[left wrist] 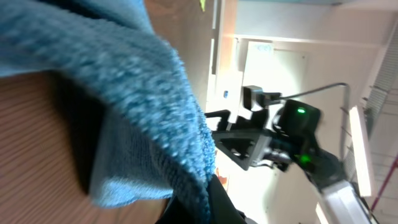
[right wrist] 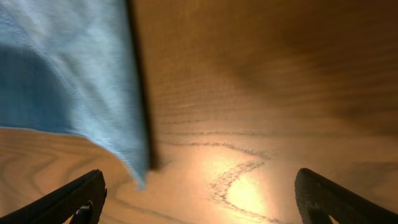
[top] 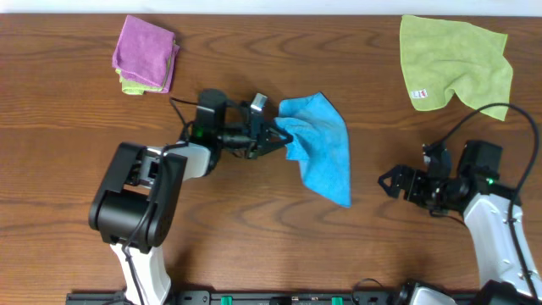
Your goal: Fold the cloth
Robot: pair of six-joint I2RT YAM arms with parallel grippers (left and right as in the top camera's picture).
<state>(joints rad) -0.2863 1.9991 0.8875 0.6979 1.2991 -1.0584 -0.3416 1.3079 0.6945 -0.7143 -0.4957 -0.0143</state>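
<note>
The sky-blue cloth [top: 320,146] lies crumpled in the middle of the wooden table, one corner trailing toward the front. My left gripper [top: 284,135] is shut on its left edge; in the left wrist view the cloth [left wrist: 130,106] drapes over the fingers [left wrist: 214,199]. My right gripper [top: 388,183] is open and empty to the right of the cloth's front corner. In the right wrist view that corner [right wrist: 93,99] hangs at the upper left, ahead of the open fingers [right wrist: 199,199].
A yellow-green cloth with a white tag [top: 456,63] lies spread at the back right. A folded purple cloth [top: 146,52] on a green one sits at the back left. The table's front edge runs below both arms.
</note>
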